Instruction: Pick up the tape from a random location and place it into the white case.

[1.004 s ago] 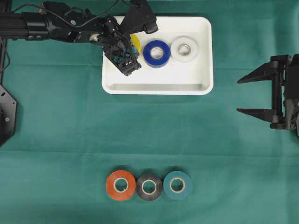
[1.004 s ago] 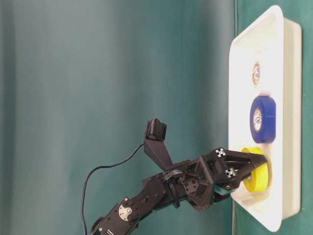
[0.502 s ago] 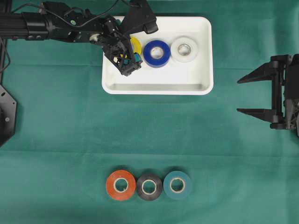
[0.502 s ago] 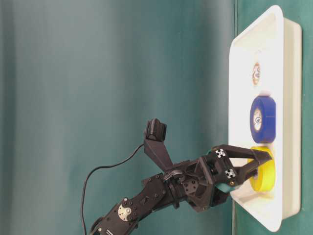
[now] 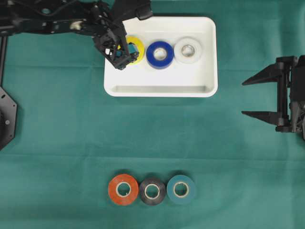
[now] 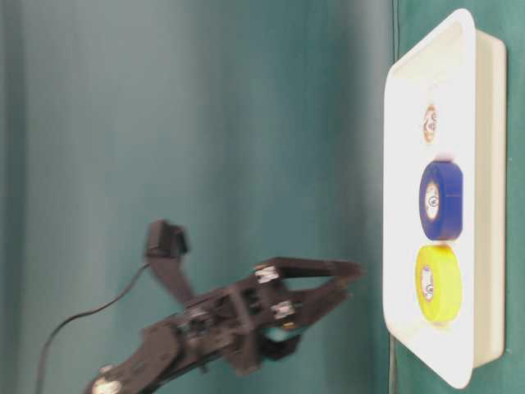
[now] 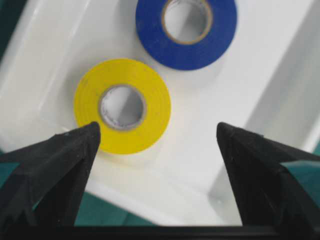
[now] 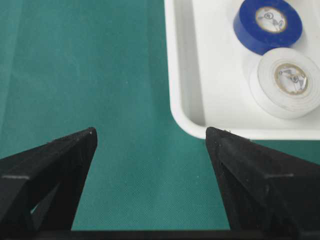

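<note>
Overhead view: round yellow tape roll (image 5: pixel 134 48) lay flat in shallow white plastic case (image 5: pixel 205 57), beside blue roll (image 5: pixel 159 54). Left gripper (image 5: pixel 120 53) gaped wide above, empty. Right gripper (image 5: pixel 258 98) spread wide, empty, well apart.

One camera looks straight down on my whole tabletop (image 5: pixel 57 143). Another sits low at its edge, turned sideways, near the white case (image 6: pixel 484 205). The camera on my left wrist peers closely into that case (image 7: pixel 300 75); the one on my right wrist sees only its corner (image 8: pixel 175 75).
</note>
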